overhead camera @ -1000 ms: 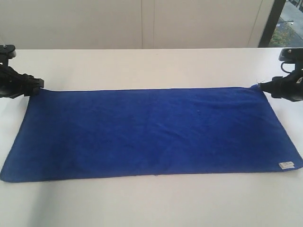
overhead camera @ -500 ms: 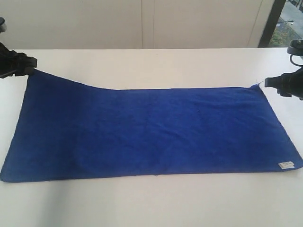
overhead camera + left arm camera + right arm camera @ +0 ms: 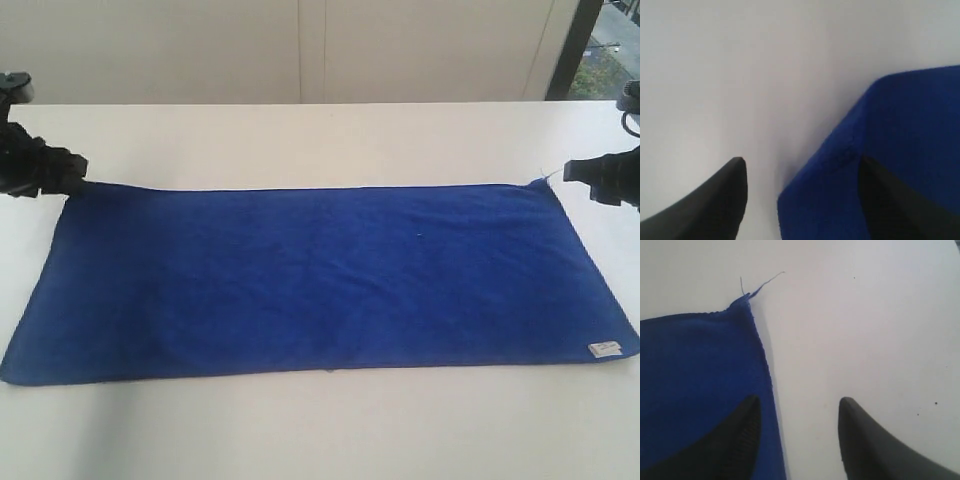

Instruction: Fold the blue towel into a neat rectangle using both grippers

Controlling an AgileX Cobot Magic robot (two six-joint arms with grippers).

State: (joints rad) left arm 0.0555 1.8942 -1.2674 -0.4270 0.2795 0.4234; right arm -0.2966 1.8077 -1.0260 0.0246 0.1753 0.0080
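Note:
The blue towel (image 3: 320, 275) lies spread out lengthwise on the white table (image 3: 320, 140), with its small white label (image 3: 603, 349) at the near right corner. My left gripper (image 3: 76, 168) sits at the towel's far left corner. In the left wrist view the left gripper (image 3: 801, 162) is open, one finger over the towel (image 3: 900, 140) and the other over bare table. My right gripper (image 3: 570, 172) is just beside the far right corner. It (image 3: 800, 399) is open too, straddling the edge of the towel (image 3: 695, 370), with a loose thread (image 3: 765, 282) at the corner.
A white wall (image 3: 300, 50) runs behind the table's far edge, with a dark window frame (image 3: 575, 45) at the back right. Bare table surface surrounds the towel on every side.
The left gripper had lifted the far left corner up and back; that corner is now lower again but still slightly raised. The right gripper has drawn slightly away from its corner.

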